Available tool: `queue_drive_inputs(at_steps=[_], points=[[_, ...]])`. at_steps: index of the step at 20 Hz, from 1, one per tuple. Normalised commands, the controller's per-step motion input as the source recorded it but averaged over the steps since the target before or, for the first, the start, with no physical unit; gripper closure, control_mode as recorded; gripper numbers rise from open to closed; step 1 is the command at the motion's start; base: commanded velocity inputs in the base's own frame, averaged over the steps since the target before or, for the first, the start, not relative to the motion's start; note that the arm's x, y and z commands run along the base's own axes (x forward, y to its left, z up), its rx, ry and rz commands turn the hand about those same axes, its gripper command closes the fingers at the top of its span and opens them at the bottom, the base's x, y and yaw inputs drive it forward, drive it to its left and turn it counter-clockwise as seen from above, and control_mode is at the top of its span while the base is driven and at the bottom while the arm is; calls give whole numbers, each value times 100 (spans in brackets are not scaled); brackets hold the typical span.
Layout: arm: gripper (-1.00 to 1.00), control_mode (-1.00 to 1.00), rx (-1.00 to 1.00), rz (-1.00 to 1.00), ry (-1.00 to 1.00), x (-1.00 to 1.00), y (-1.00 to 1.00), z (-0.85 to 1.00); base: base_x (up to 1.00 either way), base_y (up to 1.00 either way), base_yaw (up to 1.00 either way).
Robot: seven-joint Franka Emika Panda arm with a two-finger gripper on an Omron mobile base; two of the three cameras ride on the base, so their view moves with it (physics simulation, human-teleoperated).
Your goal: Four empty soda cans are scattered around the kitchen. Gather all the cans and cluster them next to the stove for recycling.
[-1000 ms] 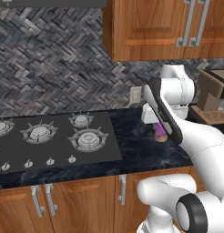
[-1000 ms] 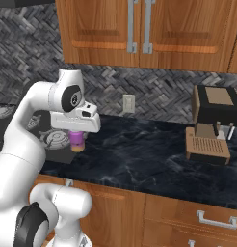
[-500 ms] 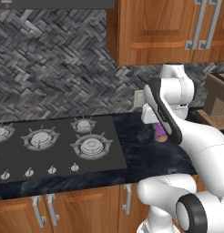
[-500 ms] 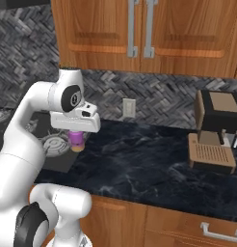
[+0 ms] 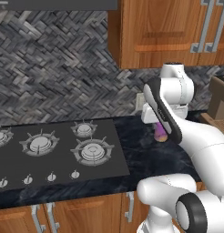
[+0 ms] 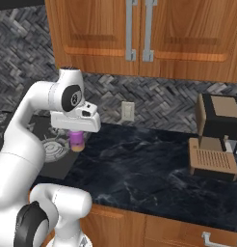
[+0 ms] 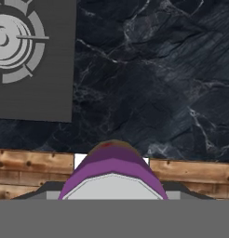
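The tool [image 6: 77, 137] hangs over the black marbled desk [image 6: 154, 164], just to the right of the stove [image 5: 54, 152], and it pinches a soda can [image 6: 77, 140] between its two fingers. The can is purple with a silvery top and an orange-brown bottom, and it is held clear of the desk surface, upright under the white hand. In the left base view the same can [image 5: 160, 133] peeks out from behind the arm's forearm, near the back of the desk. In the hand view the can [image 7: 112, 169] sits close to the lens with its silver top facing the camera, and the dark fingers flank it on both sides.

Below the can lies bare marbled desk, with the stove's edge and one round grey burner [image 7: 14, 42] off to one side. A white wall outlet [image 6: 127, 112] is set in the grey herringbone backsplash behind the tool. Farther right on the desk stands a brown coffee machine [image 6: 217, 137], well apart from the can. Reddish-brown wood cabinets [image 6: 139, 36] hang above.
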Motion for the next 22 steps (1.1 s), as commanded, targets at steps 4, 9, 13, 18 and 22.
queue_drive_inputs(at_steps=[4,9,13,18,22], points=[[100,100,0,0,0,0,0,0,11,1,0],[100,-100,0,0,0,1,0,-2,0,0,0],[100,-100,0,0,-1,20,0,-24,0,0,0],[100,-100,0,0,0,12,0,-26,0,0,0],[100,-100,0,0,0,4,1,-34,0,0,0]])
